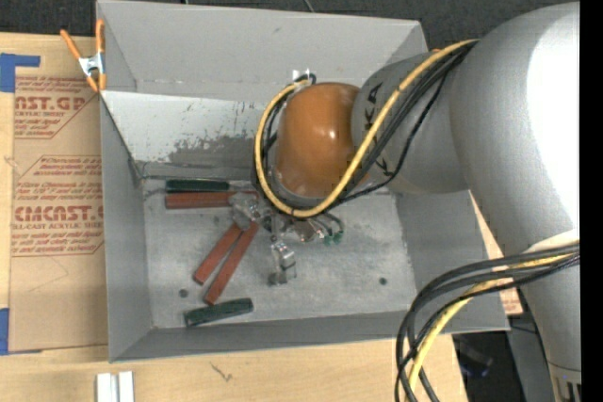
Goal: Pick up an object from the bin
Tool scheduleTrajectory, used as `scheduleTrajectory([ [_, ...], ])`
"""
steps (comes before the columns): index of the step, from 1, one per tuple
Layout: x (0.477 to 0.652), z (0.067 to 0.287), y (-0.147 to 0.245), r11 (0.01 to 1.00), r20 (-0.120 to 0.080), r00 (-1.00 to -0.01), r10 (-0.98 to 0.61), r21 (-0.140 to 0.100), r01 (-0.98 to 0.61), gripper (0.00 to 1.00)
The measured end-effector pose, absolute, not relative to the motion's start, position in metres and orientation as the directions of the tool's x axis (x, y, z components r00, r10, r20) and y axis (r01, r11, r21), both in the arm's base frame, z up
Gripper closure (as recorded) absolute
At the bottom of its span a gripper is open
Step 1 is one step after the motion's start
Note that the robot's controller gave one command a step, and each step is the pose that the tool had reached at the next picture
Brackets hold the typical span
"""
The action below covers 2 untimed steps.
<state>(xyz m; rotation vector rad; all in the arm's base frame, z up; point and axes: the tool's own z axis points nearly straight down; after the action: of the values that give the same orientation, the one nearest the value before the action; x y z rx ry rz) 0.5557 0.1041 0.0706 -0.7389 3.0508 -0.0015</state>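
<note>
My gripper (281, 257) reaches down under the orange wrist cover, low over the middle of the bin floor. Just to its left lies a pair of pliers with red-brown handles (224, 261); the handles splay toward the bin's lower left and the metal head points up toward the gripper. A small green thing (332, 237) pokes out on the gripper's right side. I see nothing held in the gripper.
A second tool with one red and one dark green handle (198, 195) lies flat along the back-left of the floor. A dark green stick-shaped item (219, 313) rests by the front wall. The arm and its cables cover the bin's right side.
</note>
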Motion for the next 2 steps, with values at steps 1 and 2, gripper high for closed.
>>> scheduleTrajectory([
  [1, 0.5683, 0.0739, 0.1578, 0.818, -0.004, -0.818, -0.576, 0.002, -0.576, 1.0],
  [2, 0.5683, 0.0739, 0.1577, 0.818, -0.004, -0.818, -0.576, 0.002, -0.576, 1.0],
])
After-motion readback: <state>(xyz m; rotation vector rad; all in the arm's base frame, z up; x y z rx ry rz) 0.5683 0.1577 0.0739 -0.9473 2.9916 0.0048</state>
